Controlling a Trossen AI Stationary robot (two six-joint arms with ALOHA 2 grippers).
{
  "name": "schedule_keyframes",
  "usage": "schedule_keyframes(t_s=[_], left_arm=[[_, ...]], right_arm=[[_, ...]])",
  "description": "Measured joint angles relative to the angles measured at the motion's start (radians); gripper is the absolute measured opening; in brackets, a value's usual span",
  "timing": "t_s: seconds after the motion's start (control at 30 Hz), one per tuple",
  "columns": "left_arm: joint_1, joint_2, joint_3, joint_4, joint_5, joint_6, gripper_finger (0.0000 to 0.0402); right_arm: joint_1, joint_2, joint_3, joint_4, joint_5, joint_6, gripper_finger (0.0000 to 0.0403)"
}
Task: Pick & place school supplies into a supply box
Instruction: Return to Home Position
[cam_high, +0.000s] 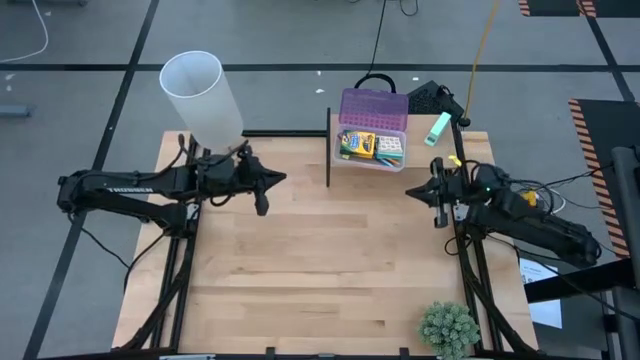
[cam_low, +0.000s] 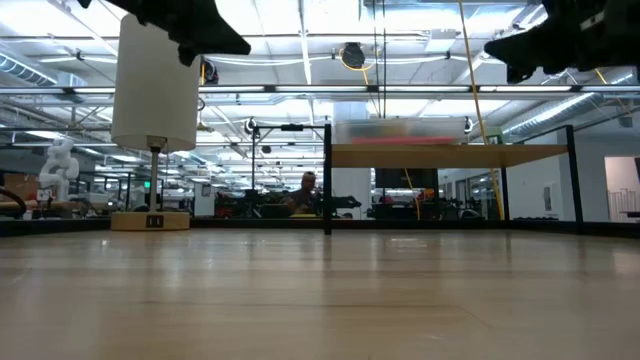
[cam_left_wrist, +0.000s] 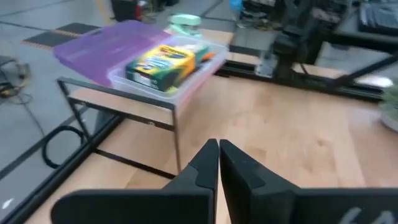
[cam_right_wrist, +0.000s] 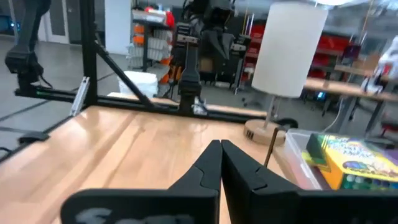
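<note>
The supply box (cam_high: 372, 140) is seen at the desk's far edge, lid folded back, with the crayon box (cam_high: 356, 144) lying inside it. Both the left gripper (cam_high: 262, 186) and the right gripper (cam_high: 436, 194) are held above the desk with jaws closed and nothing gripped. The box is flanked by the two, the right gripper judged slightly nearer.

Bright, even overhead light throughout. In the low view, rows of ceiling strip lights (cam_low: 300, 40) glare across the upper frame and sheen the pale wooden tabletop (cam_low: 320, 290). Both wrist views are softly blurred, especially toward the edges.
</note>
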Motion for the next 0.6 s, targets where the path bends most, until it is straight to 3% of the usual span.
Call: schedule_keyframes(t_s=[0.27, 0.6], left_arm=[[-0.021, 0.000, 0.001, 0.014, -0.004, 0.055, 0.0006], [-0.055, 0.000, 0.001, 0.018, -0.017, 0.084, 0.0003]], right_arm=[[0.072, -0.051, -0.184, 0.283, 0.075, 0.060, 0.0000], [0.330, -0.068, -0.240, 0.306, 0.326, 0.020, 0.0000]])
